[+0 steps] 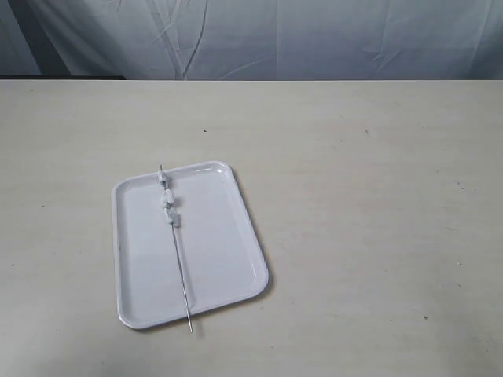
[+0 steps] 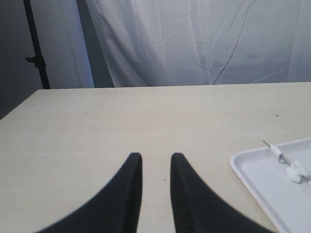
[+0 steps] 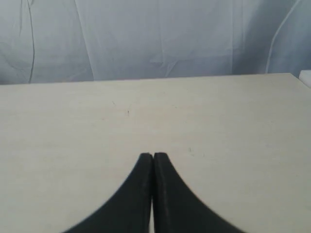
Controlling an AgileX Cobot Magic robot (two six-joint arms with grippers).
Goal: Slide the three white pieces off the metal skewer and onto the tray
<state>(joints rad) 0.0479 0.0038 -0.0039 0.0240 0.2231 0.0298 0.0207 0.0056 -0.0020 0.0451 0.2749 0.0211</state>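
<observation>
A: Task status, left side first?

B: The left pincer (image 2: 156, 158) hangs over bare table (image 1: 369, 204). Its jaws are slightly spread with nothing between them. It is well apart from the tray (image 1: 224, 251), which sits left of centre on the table in the exterior view.

A: And the load?

B: The skewer (image 1: 178, 263) lies lengthwise across the tray. Its far end pokes past the far rim and its near end overhangs the near rim. The three white pieces (image 1: 167, 202) are all threaded on it, close together and bunched toward the far end, over the tray floor. None lies loose on the tray. Judgement: nothing is done yet. Grasping the skewer and stripping all three pieces remain.

A: Right side?

B: The right pincer (image 3: 153, 156) is pressed together and empty, over bare table. Neither tray nor skewer shows in its view. Neither arm appears in the exterior view.

A: Surface and room?

B: The table is pale beige, matte and faintly grained, with a few dark specks. The tray is glossy white with a low rim and rounded corners. A creased white cloth (image 1: 299, 39) hangs behind the table's far edge. The left wrist view shows a dark pole (image 2: 36, 48) standing at the cloth's edge. Which skewer end is pointed cannot be told.
</observation>
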